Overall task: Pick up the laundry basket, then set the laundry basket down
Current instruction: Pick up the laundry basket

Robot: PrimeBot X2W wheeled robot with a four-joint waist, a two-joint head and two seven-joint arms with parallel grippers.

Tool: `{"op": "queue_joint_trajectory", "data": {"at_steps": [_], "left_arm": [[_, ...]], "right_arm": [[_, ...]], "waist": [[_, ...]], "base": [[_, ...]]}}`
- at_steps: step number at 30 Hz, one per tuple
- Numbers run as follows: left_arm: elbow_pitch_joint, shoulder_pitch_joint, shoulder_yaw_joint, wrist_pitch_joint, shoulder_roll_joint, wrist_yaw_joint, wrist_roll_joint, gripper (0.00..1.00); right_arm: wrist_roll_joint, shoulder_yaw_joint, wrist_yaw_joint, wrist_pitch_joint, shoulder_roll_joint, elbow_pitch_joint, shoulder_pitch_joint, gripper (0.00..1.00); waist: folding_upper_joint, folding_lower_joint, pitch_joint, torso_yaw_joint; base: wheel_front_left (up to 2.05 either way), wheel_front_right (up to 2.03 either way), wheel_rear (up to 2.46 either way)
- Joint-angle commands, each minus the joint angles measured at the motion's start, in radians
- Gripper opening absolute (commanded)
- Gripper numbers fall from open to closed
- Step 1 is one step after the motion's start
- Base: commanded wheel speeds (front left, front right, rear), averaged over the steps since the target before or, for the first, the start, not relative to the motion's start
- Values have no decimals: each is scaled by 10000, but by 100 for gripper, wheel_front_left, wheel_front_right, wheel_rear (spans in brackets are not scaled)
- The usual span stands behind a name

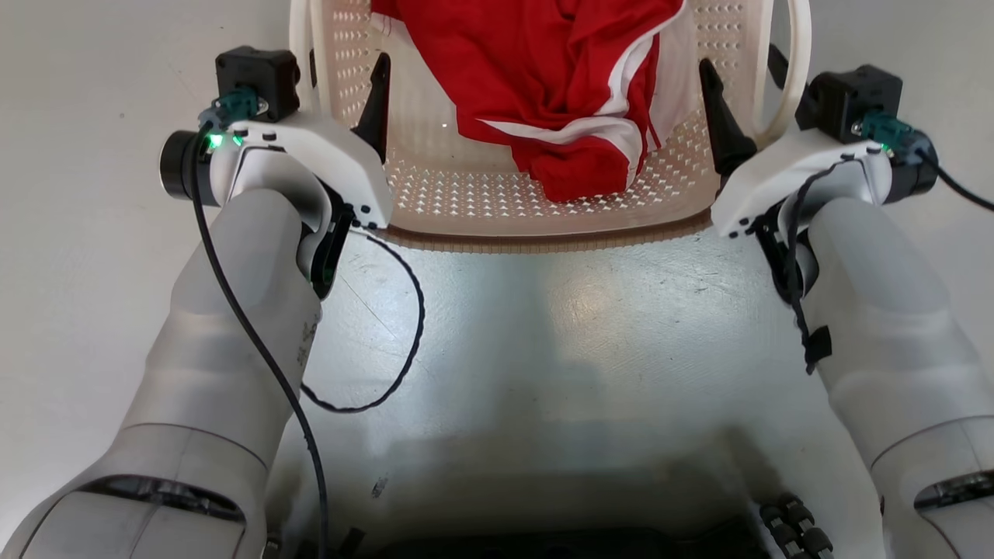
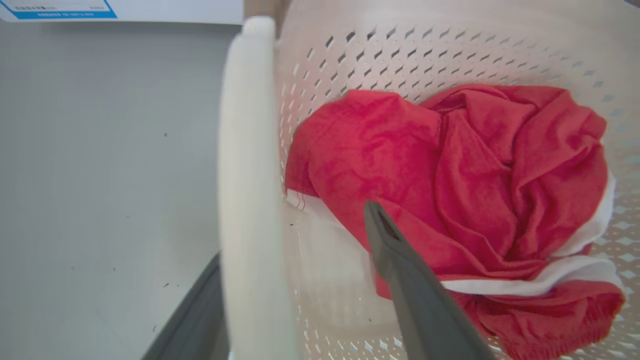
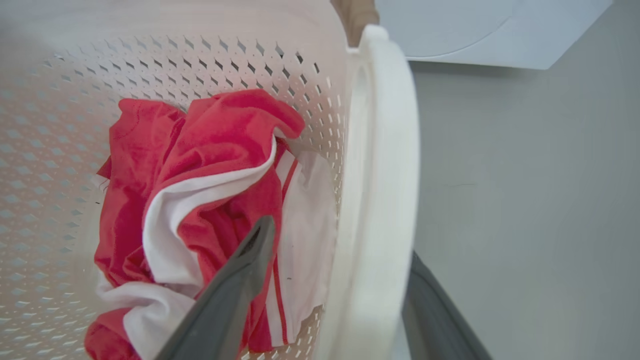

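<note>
Your laundry basket [image 1: 543,239] sits on the pale table top [image 1: 543,349] straight ahead of the robot, at the top middle of the head view, with its brown woven-look rim nearest you. Inside lies a crumpled red garment [image 1: 559,70] with white trim, reaching to the near wall. Your left tool [image 1: 347,70] has its jaws spread wide and straddles the basket's left side: one dark finger reaches down inside the perforated wall, the other stands outside it, and the left loop handle [image 2: 247,200] runs up between them in the left wrist view. There the inner finger shows a gap from the handle, so the tool has hold of nothing. Your right tool [image 1: 739,66] mirrors this on the basket's right side, jaws just as wide, one finger inside close to the cloth and one outside, with the right loop handle [image 3: 382,200] between them and not pinched. A black cable [image 1: 388,349] loops loosely off the left forearm above the table top. Beyond the basket, the right wrist view catches a white appliance panel [image 3: 475,30].
</note>
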Motion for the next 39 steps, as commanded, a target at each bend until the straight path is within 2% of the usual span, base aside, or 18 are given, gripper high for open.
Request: {"op": "queue_joint_trajectory", "data": {"at_steps": [1,14,15,16,17,18,19,20,23,27,33,39], "left_arm": [[-53,80,47,-53,238,85,-117,100],[-45,52,-184,-53,238,288,-225,100],[-59,50,-193,-53,238,291,-204,89],[-73,51,-200,-53,237,292,-188,71],[-116,49,-215,-53,237,285,-164,44],[-224,47,-243,-53,249,299,-98,0],[-224,47,-243,-53,249,299,-98,0],[-290,72,-253,-53,259,317,-56,0],[-352,112,-258,-53,255,383,-31,0],[-320,118,-411,-53,244,392,-91,0],[63,282,-1112,-52,239,302,-493,0],[403,611,-1800,-48,238,426,-985,0]], "right_arm": [[69,232,17,-34,237,87,220,100],[206,461,17,-34,237,94,202,100],[171,428,17,-34,237,101,201,84],[139,393,17,-34,237,109,203,68],[90,336,17,-34,237,118,204,49],[-23,214,17,-34,237,171,203,36],[-23,214,17,-34,237,171,203,36],[-204,59,17,-34,237,224,200,0],[-542,-506,17,-34,237,514,253,0],[-566,-585,17,-34,237,768,275,0],[-31,58,17,159,237,1164,360,0],[685,912,17,630,237,1280,489,0]], "waist": [[0,-1,11,5],[0,-1,-71,51],[0,-1,-71,48],[0,-1,-70,45],[0,-1,-67,39],[0,-1,-63,20],[0,-1,-63,20],[0,-1,-63,6],[0,-1,-109,40],[0,-1,-193,72],[0,-1,-563,-15],[0,-1,-1114,-104]], "base": [[0,0,0],[0,0,0],[0,0,0],[0,0,0],[0,0,0],[0,0,0],[0,0,0],[0,0,0],[0,0,0],[0,0,0],[0,0,0],[0,0,0]]}}
